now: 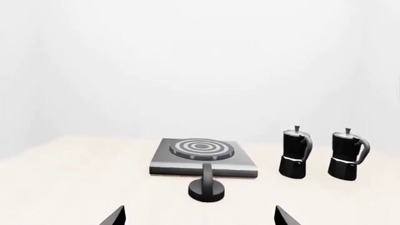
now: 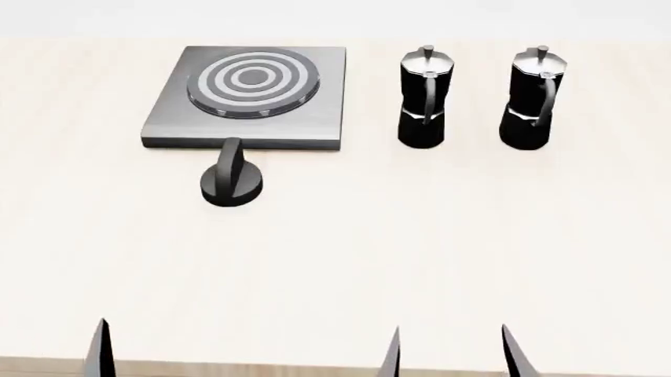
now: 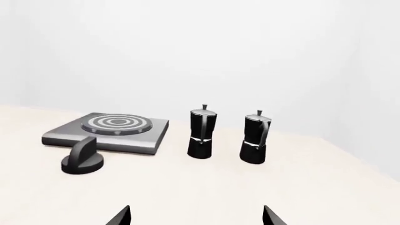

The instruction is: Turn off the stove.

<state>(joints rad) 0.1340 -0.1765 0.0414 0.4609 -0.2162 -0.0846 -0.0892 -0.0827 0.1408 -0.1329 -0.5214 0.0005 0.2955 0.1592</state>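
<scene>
Wide-spread black pointed fingers [image 2: 105, 349] of both arms hover before the ridged round knob [image 2: 232, 181] and flat grey stove [image 2: 314, 86].

A bare simulated kitchen setting. A stove [image 2: 251, 98] and two moka pots [image 2: 423, 98] stand on a pale bench [image 2: 419, 251]. Blank white walls surround it.

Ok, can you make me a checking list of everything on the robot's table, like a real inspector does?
Surface: pale table, bare in front of the robot.
Job's things: grey stove with ring burner; black knob just in front of its near edge, handle pointing at the stove.
Clutter: two moka pots standing upright to the right of the stove, apart from each other.
Hands: left hand and right hand open, only fingertips visible, holding nothing, far from the knob.
Cables: nothing seen.
Surroundings: plain white wall.
</scene>
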